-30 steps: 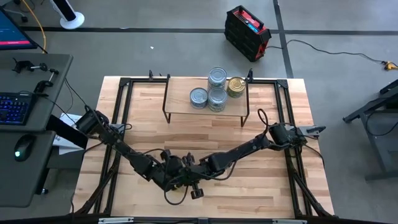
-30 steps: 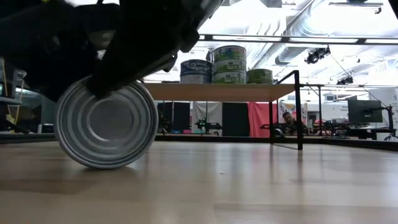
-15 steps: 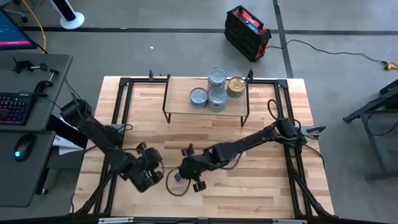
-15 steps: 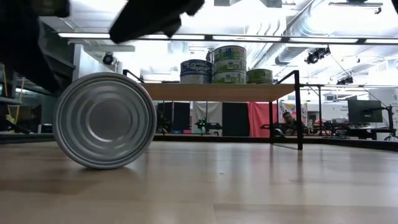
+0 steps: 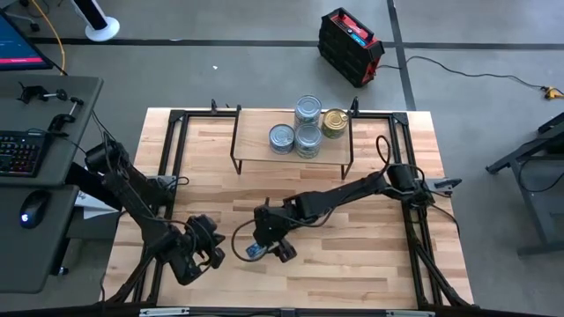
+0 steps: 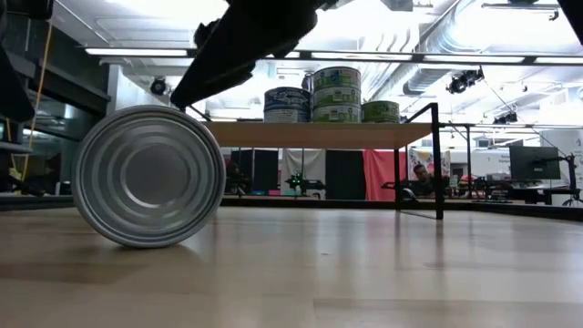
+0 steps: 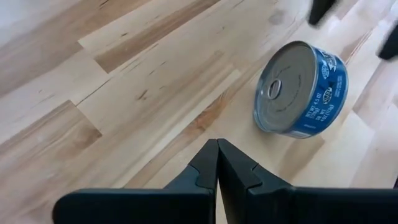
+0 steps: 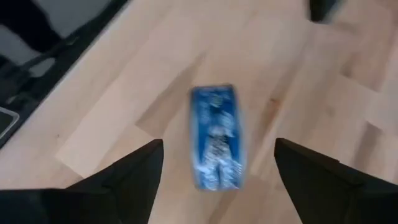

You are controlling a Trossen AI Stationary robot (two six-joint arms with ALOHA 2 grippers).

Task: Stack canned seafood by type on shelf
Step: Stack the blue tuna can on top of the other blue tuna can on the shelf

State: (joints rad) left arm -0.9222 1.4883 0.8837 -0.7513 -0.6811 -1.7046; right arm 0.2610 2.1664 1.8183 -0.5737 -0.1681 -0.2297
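Left arm has backed off, right is still over the tin; tin (image 5: 254, 251) stands on edge, free.
Right gripper (image 5: 269, 236) spread wide, left gripper (image 7: 217, 163) shut; rigid, slick, apt to roll — pinch its flat faces.

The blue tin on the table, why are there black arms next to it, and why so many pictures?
That is a robot with two dark arms, each ending in a pincer for grabbing. Four cameras took these pictures. One looks down from above, one sits low at the level of the table, and one rides on each wrist.

The blue tin stands on its edge on the table, and nothing is holding it. The right pincer is open over it, with one finger on each side, and does not seem to touch it. The left pincer is shut and empty, off to one side.

At the back is a little shelf. It carries more tins, some of them stacked, and a gold tin.
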